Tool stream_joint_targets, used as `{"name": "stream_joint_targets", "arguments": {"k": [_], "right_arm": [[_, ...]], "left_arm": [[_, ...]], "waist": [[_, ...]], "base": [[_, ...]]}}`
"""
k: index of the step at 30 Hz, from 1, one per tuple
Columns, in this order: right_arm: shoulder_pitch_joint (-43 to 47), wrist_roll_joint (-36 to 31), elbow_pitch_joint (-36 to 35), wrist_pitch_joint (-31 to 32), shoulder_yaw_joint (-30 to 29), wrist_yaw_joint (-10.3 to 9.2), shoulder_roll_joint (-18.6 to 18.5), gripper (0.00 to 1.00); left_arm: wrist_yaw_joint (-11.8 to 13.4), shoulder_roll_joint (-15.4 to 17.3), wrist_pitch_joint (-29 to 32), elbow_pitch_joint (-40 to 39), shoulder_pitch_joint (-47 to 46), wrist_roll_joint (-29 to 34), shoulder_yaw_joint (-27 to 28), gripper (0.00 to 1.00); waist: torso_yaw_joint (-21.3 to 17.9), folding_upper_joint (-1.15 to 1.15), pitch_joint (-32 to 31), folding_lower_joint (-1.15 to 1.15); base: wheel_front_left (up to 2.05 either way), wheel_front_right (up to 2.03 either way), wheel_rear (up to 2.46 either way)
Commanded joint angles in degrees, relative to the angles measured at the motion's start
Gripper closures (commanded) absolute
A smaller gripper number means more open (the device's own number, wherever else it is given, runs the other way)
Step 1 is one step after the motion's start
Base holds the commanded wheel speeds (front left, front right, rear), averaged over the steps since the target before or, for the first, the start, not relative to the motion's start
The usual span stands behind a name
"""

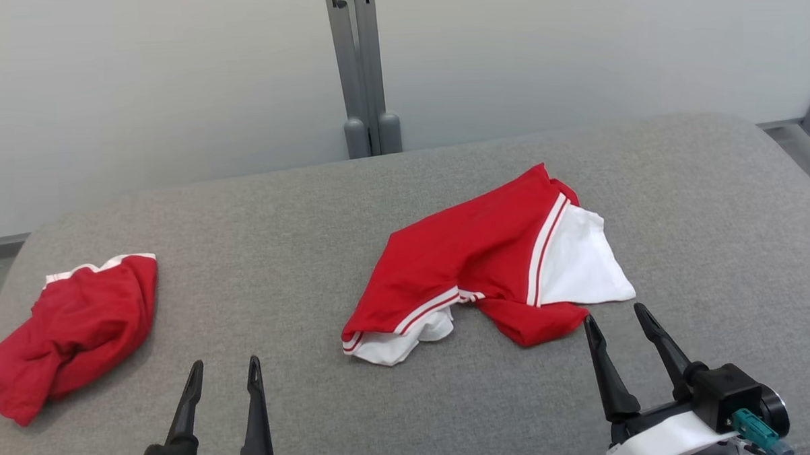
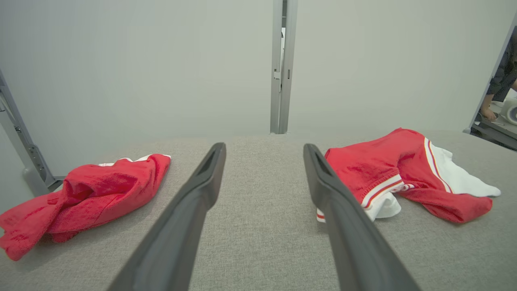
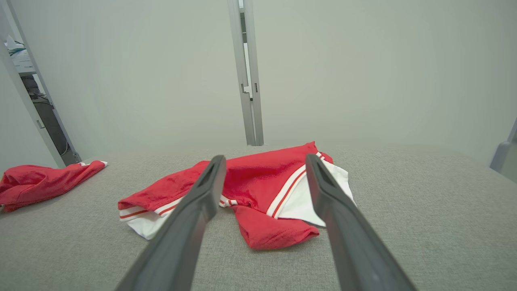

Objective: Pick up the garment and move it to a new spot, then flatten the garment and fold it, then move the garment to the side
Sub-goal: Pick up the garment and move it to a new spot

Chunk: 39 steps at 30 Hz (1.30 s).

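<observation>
A red and white garment lies rumpled and partly folded on the grey padded surface, right of the middle. Its near red corner lies just in front of my right gripper, which is open and holds nothing. In the right wrist view the garment lies beyond the open gripper. A second, crumpled red garment lies at the far left. My left gripper stands open and empty between the two, apart from both. The left wrist view has that gripper over bare fabric.
A grey metal post stands against the pale wall behind the surface. The surface's rounded edges fall away at the left and right. Part of a person is seen past a frame at the far right of the left wrist view.
</observation>
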Motion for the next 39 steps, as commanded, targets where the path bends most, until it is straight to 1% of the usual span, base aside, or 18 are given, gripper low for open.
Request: {"name": "stream_joint_targets", "arguments": {"k": [1,4,7,10,14,22,28,39], "right_arm": [[1.05,0.33,-0.10,-0.17,-0.49,0.01,-0.13,0.00],[2.69,0.57,-0.52,-0.17,-0.50,0.02,-0.09,0.00],[4.23,-0.42,-0.56,-0.17,0.56,0.02,-0.09,0.00],[5.73,-1.04,-0.79,-0.17,1.28,0.01,-0.13,0.00],[6.94,-1.64,-1.00,-0.17,2.51,0.02,-0.12,0.00],[7.20,-0.29,-1.38,-0.17,0.68,0.01,-0.10,0.00],[7.12,0.32,-1.39,-0.17,0.37,0.01,-0.10,0.00],[6.93,1.33,-1.52,-0.17,0.00,0.01,-0.10,0.00]], "left_arm": [[-0.87,-0.65,0.03,-2.00,1.94,1.59,0.62,0.00],[-2.42,-2.04,0.04,-6.15,5.69,4.09,1.70,0.00],[-3.44,-3.02,0.04,-8.74,8.09,5.97,2.28,0.00],[-3.85,-3.54,0.04,-10.20,10.20,7.37,2.63,0.00],[-4.34,-3.84,0.04,-10.27,11.76,8.19,3.12,0.00],[-5.00,-4.05,0.04,-9.77,12.26,8.74,3.17,0.00],[-4.55,-4.05,0.04,-9.12,11.74,8.04,2.74,0.00],[-4.50,-4.04,0.03,-8.12,11.42,8.20,2.03,0.00]], "waist": [[2.11,0.00,-2.82,0.00],[2.42,0.00,-3.74,0.00],[2.59,0.00,-4.44,0.00],[2.57,0.00,-4.89,0.00],[2.44,0.00,-5.14,0.00],[2.45,0.00,-4.86,0.00],[2.43,0.00,-4.64,0.00],[2.26,0.00,-4.52,0.00]], "base": [[0.00,0.00,0.00],[0.00,0.00,0.00],[0.00,0.00,0.00],[0.00,0.00,0.00],[0.00,0.00,0.00],[0.00,0.00,0.00],[0.00,0.00,0.00],[0.00,0.00,0.00]]}}
